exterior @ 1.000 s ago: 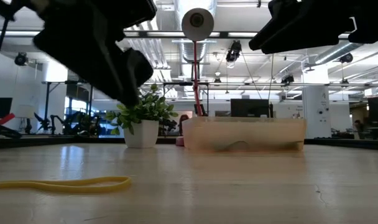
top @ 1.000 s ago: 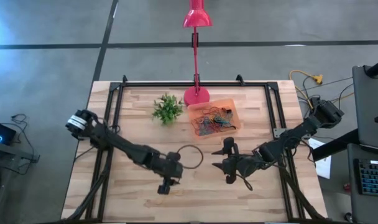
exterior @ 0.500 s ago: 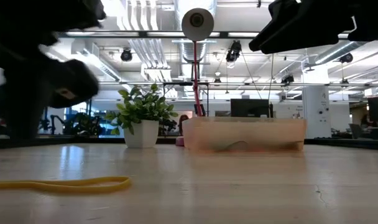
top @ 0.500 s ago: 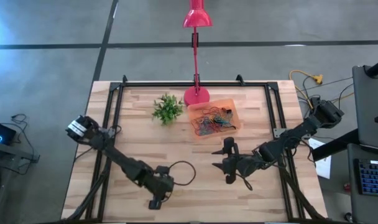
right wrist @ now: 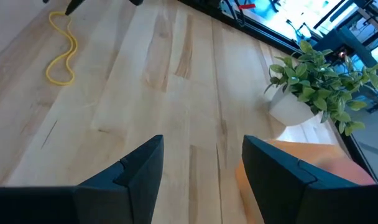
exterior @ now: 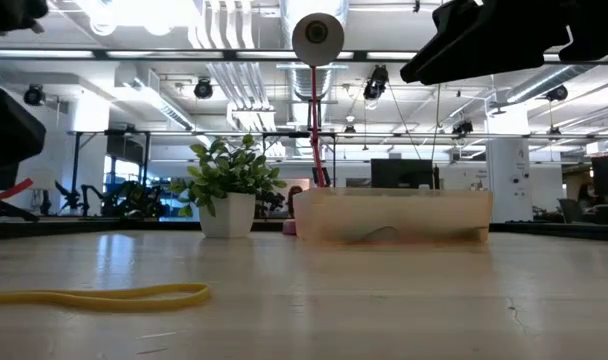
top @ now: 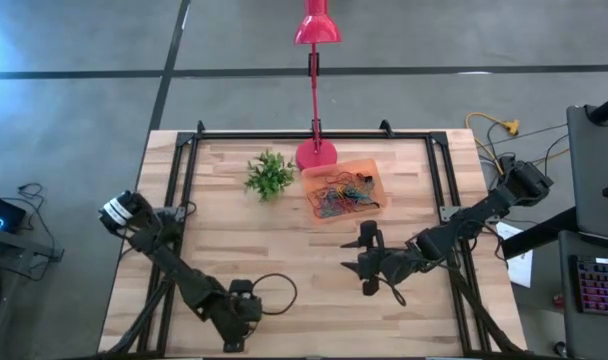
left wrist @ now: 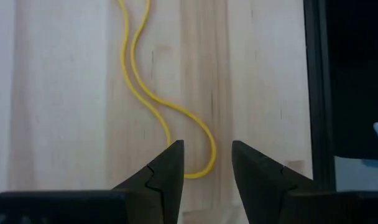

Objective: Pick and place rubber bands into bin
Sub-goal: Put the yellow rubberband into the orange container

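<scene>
One yellow rubber band (left wrist: 136,68) lies loose and flat on the wooden table near its front edge; it also shows in the low view (exterior: 94,296) and the right wrist view (right wrist: 61,53). My left gripper (left wrist: 207,146) hovers open just over the band's near end, one finger on each side of that loop. The orange bin (top: 369,165) stands at the far middle with many coloured rubber bands (top: 339,195) heaped in it. My right gripper (top: 349,255) waits open above the table, in front of the bin, with nothing between its fingers.
A small green plant (top: 268,175) in a white pot and the pink lamp's base (top: 316,155) stand beside the bin at the back. A black frame rail (left wrist: 322,93) runs close to the yellow band. Bare wood lies between the two grippers.
My left gripper has swung from the table's middle toward the near edge and somewhat left, sinking a little and rolling its wrist, and now stands over the yellow band. Its fingers have stayed open. The band has not moved.
</scene>
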You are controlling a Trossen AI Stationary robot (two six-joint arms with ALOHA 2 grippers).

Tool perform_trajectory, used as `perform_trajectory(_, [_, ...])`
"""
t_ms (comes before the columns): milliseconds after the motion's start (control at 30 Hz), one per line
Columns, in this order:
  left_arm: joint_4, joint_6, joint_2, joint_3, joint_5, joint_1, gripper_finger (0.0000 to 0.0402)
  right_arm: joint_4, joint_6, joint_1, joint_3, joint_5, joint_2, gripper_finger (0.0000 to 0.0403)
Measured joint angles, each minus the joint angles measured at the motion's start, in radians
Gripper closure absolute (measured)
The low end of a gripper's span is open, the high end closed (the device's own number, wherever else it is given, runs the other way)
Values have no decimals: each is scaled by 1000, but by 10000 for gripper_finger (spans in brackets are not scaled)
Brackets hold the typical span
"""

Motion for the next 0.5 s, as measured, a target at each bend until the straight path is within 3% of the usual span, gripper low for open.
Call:
perform_trajectory(167, [-28,-9,1,0,-56,-30,283,1,30,0,0,0,0,197])
perform_trajectory(500, [-28,-58,65,6,-71,-61,283,1,81,0,0,-2,0,197])
